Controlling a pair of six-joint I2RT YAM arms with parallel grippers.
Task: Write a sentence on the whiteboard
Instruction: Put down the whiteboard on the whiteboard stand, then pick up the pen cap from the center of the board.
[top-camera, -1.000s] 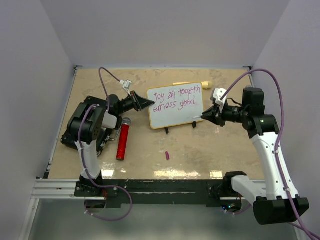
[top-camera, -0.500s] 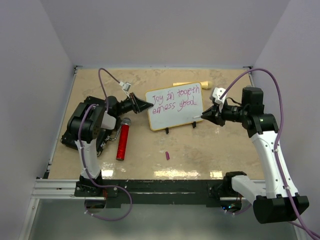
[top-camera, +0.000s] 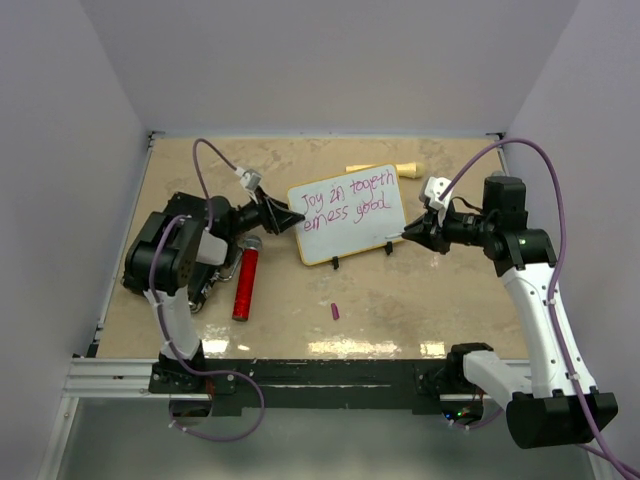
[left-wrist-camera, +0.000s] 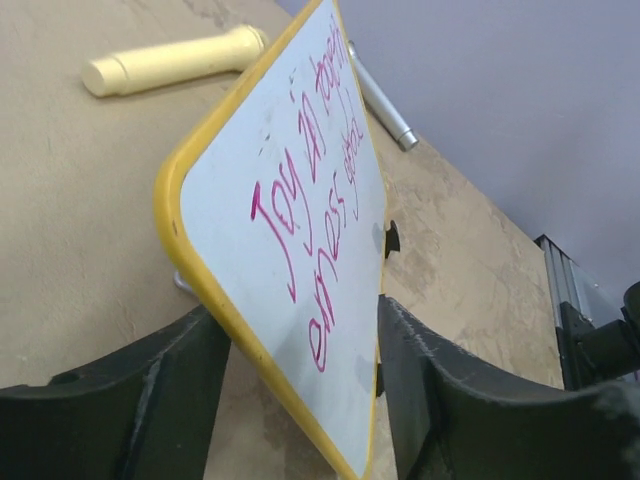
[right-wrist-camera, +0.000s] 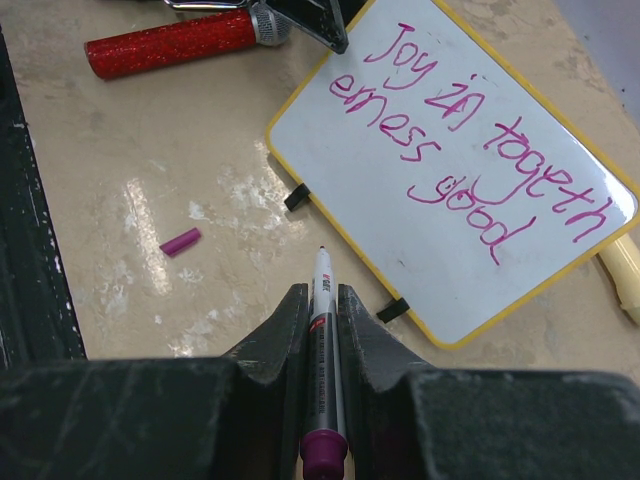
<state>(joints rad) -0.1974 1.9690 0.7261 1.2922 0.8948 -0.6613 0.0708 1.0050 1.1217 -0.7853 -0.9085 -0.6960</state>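
2 arms: we see 1 reaching in from each side of a beige worktop (top-camera: 430, 300), both meeting at the board near the middle.
whiteboard (top-camera: 352, 240): a small white board with a yellow rim. It stands near the back centre of the worktop on 2 little black feet, leaning back, with its left end nearer the arms than its right.
sentence (top-camera: 345, 203): 2 lines of pink handwriting across the upper part of the whiteboard. We read "Joy in togeth" above "erness good".
left gripper (top-camera: 292, 218): at the whiteboard's left edge with jaws apart. 1 of its fingers (left-wrist-camera: 160, 400) is behind the yellow rim and the other is in front of the written face. We cannot tell whether either touches the board.
right gripper (top-camera: 412, 233): just beside the whiteboard's lower right corner, jaws clamped together on a marker.
marker (right-wrist-camera: 322, 340): a slim white pen with a pink rear end, held lengthwise between the right fingers. Its tip is near the board's lower rim, between the 2 feet.
red tube (top-camera: 245, 285): a glittery red cylinder with a silver end, lying on the worktop beside the left arm, left of the board.
pink cap (top-camera: 335, 311): a small pink piece lying alone on the worktop in front of the board.
yellow cylinder (top-camera: 385, 168): pale, lying on the worktop behind the whiteboard's top right corner.
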